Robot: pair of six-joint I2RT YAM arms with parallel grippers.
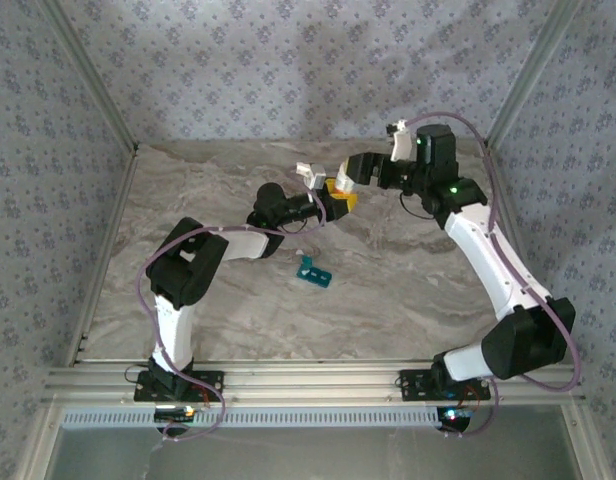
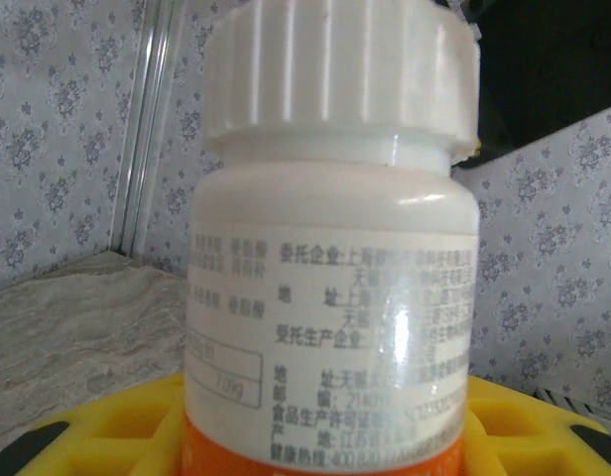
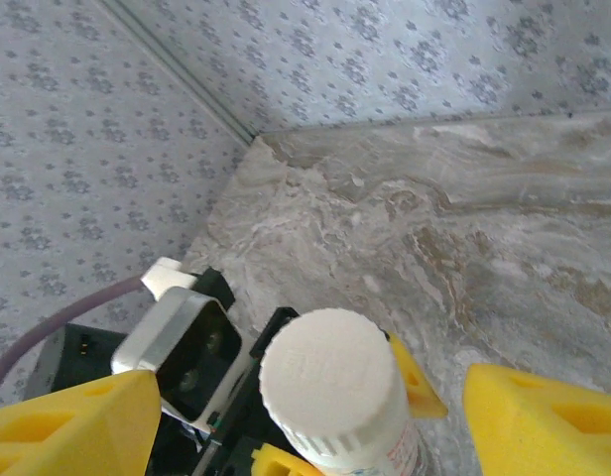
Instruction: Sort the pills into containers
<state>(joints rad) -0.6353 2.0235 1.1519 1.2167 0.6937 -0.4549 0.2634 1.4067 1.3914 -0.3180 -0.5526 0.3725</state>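
Observation:
The teal-blue containers strip (image 1: 314, 270) lies on the marble table, in front of both grippers. My left gripper (image 1: 335, 202) is raised above the table's middle and shut on a white bottle (image 2: 330, 297) with a ribbed cap and an orange band. Its yellow fingers (image 2: 107, 436) press the bottle's lower sides. My right gripper (image 3: 305, 426) hovers over the bottle's cap (image 3: 328, 382), open, with a yellow finger (image 3: 67, 421) well clear on each side. In the top view the right gripper (image 1: 351, 178) meets the left one. A tiny pale speck (image 1: 299, 251) lies beside the strip.
The marble table (image 1: 408, 290) is enclosed by patterned walls at the back and sides, with metal posts in the corners. The left wrist's camera housing (image 3: 186, 347) sits just beside the bottle in the right wrist view. An aluminium rail (image 1: 308, 385) runs along the near edge.

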